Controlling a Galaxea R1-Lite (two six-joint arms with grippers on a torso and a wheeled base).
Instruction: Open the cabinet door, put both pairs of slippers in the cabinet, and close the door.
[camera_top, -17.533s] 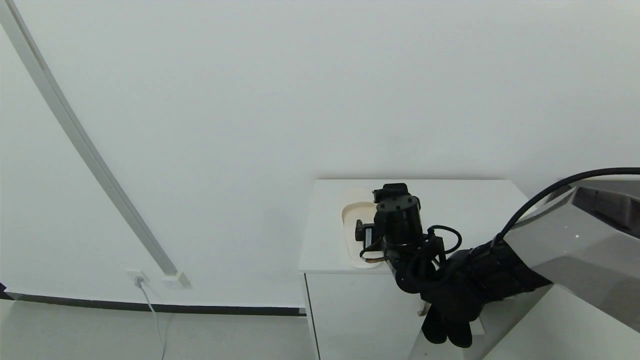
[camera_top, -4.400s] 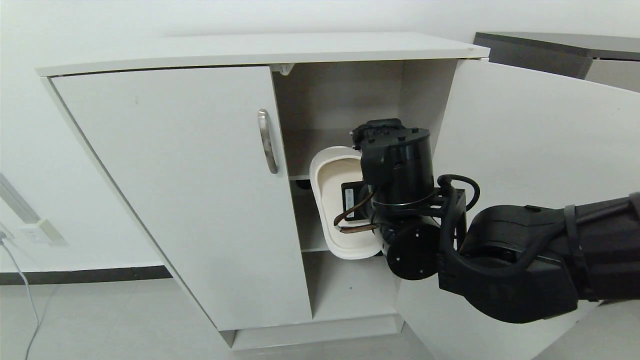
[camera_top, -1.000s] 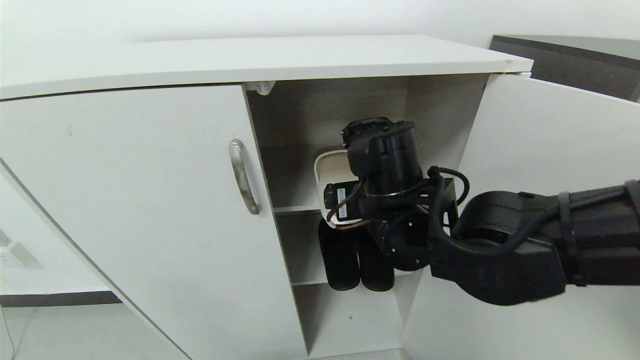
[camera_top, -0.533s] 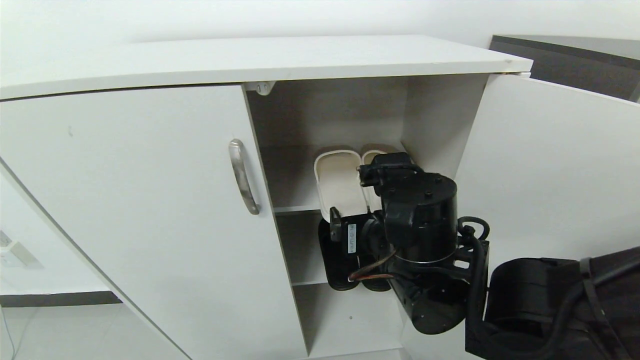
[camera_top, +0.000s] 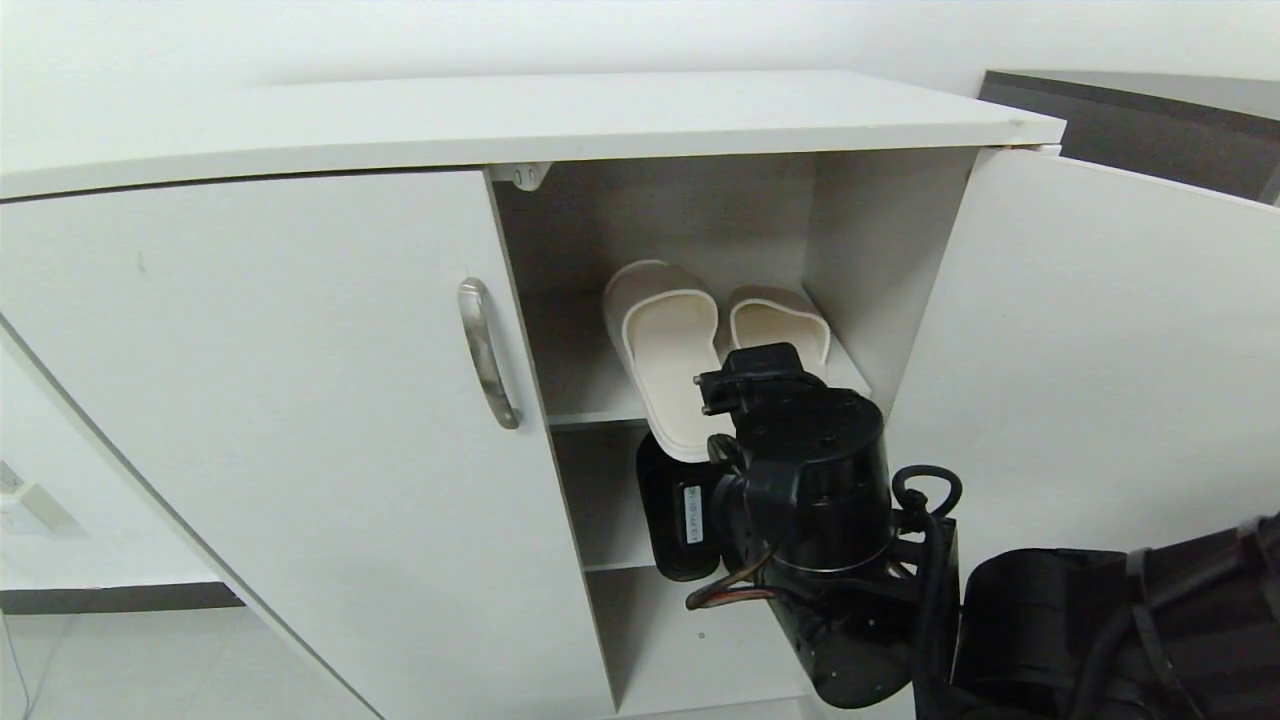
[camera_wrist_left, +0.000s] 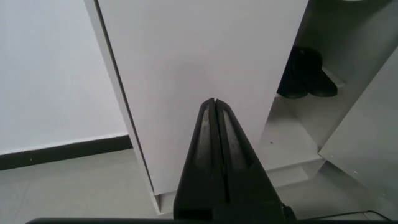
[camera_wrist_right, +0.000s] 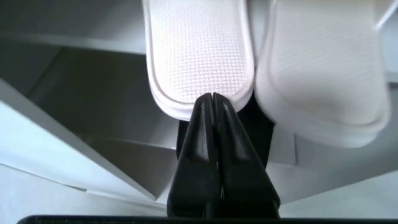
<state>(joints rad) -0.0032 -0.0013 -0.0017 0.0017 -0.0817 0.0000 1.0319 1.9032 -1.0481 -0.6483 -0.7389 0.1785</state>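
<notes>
White slippers (camera_top: 668, 345) shelved, right hand (camera_wrist_right: 213, 99) fronting black pair (camera_top: 660, 510)

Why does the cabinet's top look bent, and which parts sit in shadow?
Head view: the cabinet top bows along its front edge, likely wide-lens distortion; the back wall behind the white slippers is shaded. Left wrist view: the closed door is evenly lit; the black slippers sit in shade. Right wrist view: the white slippers are bright, without glare.
</notes>
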